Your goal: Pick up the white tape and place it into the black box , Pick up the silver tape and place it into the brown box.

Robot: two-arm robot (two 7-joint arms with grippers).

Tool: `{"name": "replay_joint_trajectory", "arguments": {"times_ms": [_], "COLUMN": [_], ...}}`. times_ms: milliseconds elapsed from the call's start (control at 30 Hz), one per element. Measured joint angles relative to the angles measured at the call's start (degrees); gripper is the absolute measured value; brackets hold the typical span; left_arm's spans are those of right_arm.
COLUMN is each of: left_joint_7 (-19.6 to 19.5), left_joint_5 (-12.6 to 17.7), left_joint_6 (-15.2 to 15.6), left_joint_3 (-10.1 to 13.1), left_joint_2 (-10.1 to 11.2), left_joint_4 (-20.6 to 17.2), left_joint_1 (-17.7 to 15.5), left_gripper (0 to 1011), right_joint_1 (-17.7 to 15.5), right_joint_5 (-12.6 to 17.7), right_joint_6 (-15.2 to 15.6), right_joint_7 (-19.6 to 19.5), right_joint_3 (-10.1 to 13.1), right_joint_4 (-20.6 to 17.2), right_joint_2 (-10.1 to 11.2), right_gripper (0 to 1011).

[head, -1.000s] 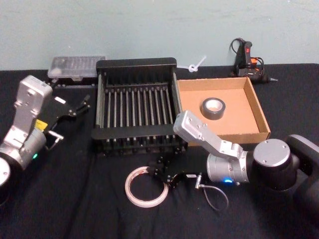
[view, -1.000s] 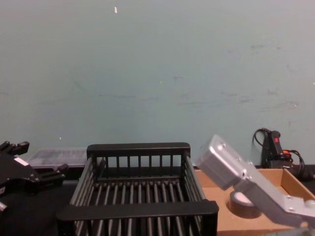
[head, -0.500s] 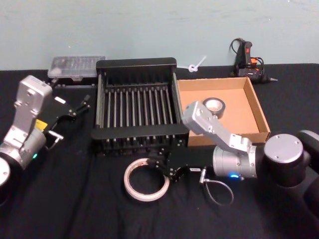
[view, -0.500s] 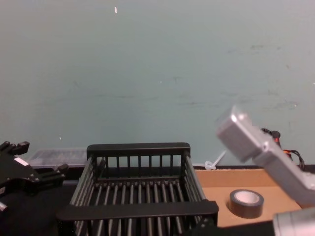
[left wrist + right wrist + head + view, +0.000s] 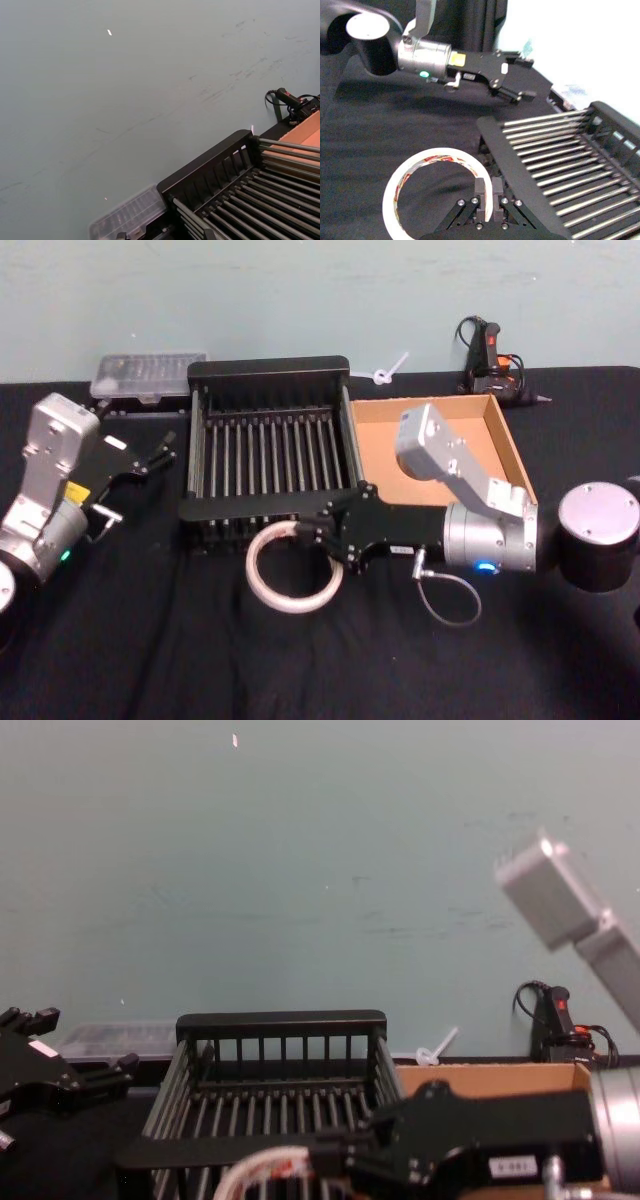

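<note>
- White tape (image 5: 294,567) hangs from the right pincer (image 5: 322,538), just in front of the near rim of the black box (image 5: 268,370); in the chest view the ring shows level with that rim, so I judge it lifted off the tabletop (image 5: 150,640).
- Right pincer's fingers (image 5: 497,192) are closed on the ring's band, one inside the hole and one outside. Pinching the thin wall this way suits a wide flat ring too broad to span across.
- Held by one edge, the ring stays roughly flat, red marks on its inner wall, the free side reaching away from the pincer toward the robot's left.
- The grip sits on the side nearest the crate, which should let the arm carry the ring forward over the rim and release it above the slatted floor.
- Brown box (image 5: 505,445) stands touching the crate's right side; the right arm crosses over it and hides its floor, so I cannot see the silver tape.
- Left pincer (image 5: 150,456) rests idle beside the crate's left wall, fingers apart, out of the way.
</note>
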Motion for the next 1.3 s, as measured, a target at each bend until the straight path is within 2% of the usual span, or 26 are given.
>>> {"name": "replay_joint_trajectory", "arguments": {"times_ms": [233, 500, 667, 933, 1033, 1300], "left_joint_7": [0.0, 0.0, 0.0, 0.0, 0.0, 0.0], "left_joint_5": [0.0, 0.0, 0.0, 0.0, 0.0, 0.0], "left_joint_6": [0.0, 0.0, 0.0, 0.0, 0.0, 0.0], "left_joint_3": [0.0, 0.0, 0.0, 0.0, 0.0, 0.0], "left_joint_2": [0.0, 0.0, 0.0, 0.0, 0.0, 0.0], "left_joint_4": [0.0, 0.0, 0.0, 0.0, 0.0, 0.0], "left_joint_1": [0.0, 0.0, 0.0, 0.0, 0.0, 0.0], "left_gripper": [1001, 1001, 1001, 1001, 1001, 1001], "right_joint_1": [1.1, 3.4, 6.1, 8.5, 9.8, 12.0], "right_joint_5": [0.9, 1.1, 0.4, -1.7, -3.1, -6.3], "right_joint_6": [-0.4, 0.4, 0.8, 2.0, 2.7, 3.2], "right_joint_7": [-1.4, -4.7, -7.5, -11.8, -14.2, -19.1], "right_joint_3": [1.0, 2.3, 3.1, 3.9, 4.3, 4.7], "right_joint_4": [-0.1, 2.5, 6.6, 11.3, 14.3, 20.4], "right_joint_2": [-0.1, -2.3, -5.4, -9.2, -11.4, -15.5], "right_gripper": [91, 91, 91, 91, 91, 91]}}
